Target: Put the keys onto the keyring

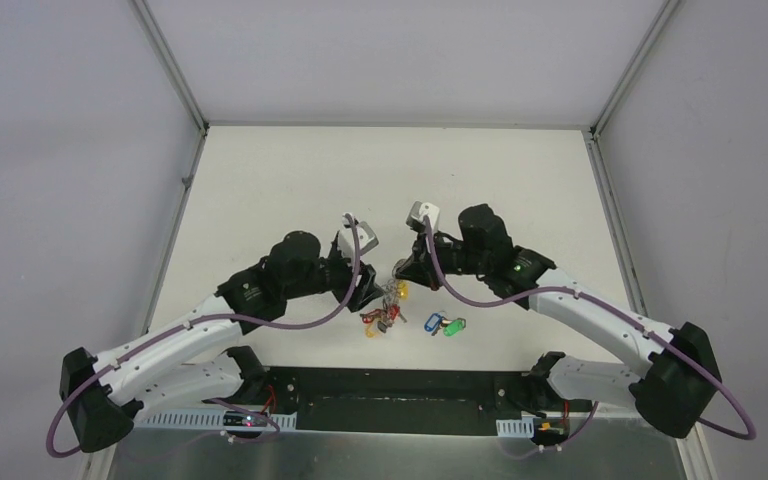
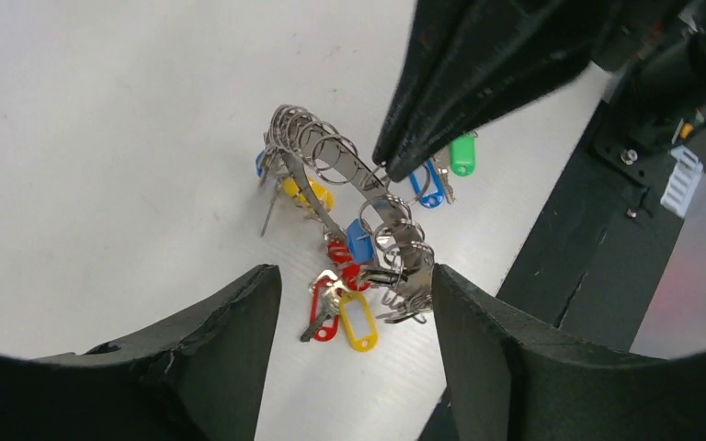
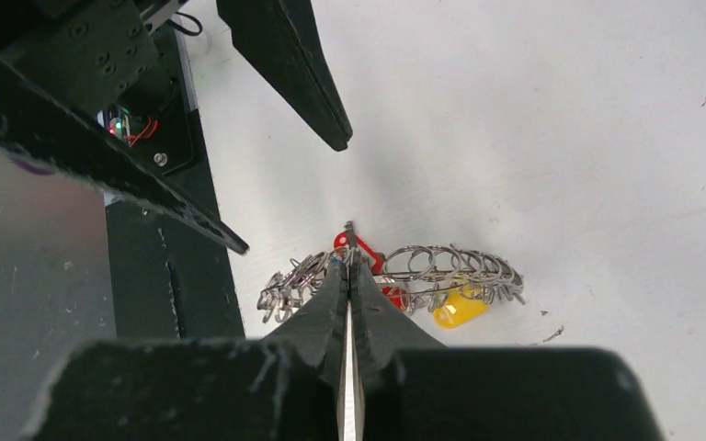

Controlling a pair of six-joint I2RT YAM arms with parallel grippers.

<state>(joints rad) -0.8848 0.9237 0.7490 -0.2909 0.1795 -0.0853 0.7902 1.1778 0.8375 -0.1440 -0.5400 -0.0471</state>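
Left gripper (image 2: 354,276) stands with its two matte black, wedge-shaped fingers well apart and nothing clamped. The lower end of the keyring (image 2: 331,156) lies just beside one finger's inner face. The right gripper (image 3: 349,268) has its fingers pressed flat together, pinching the keyring. The keyring is a shiny, chain-like band of many small wire loops, arched up off the white table (image 1: 360,180). Small metal keys with glossy oblong plastic tags hang from it: a red tag (image 2: 324,322), a yellow tag (image 2: 358,323) and a blue tag (image 2: 358,241). Seen from overhead, the blue-tagged key (image 1: 432,323) and the green-tagged key (image 1: 453,327) lie flat side by side at about four o'clock from the keyring, apart from it.
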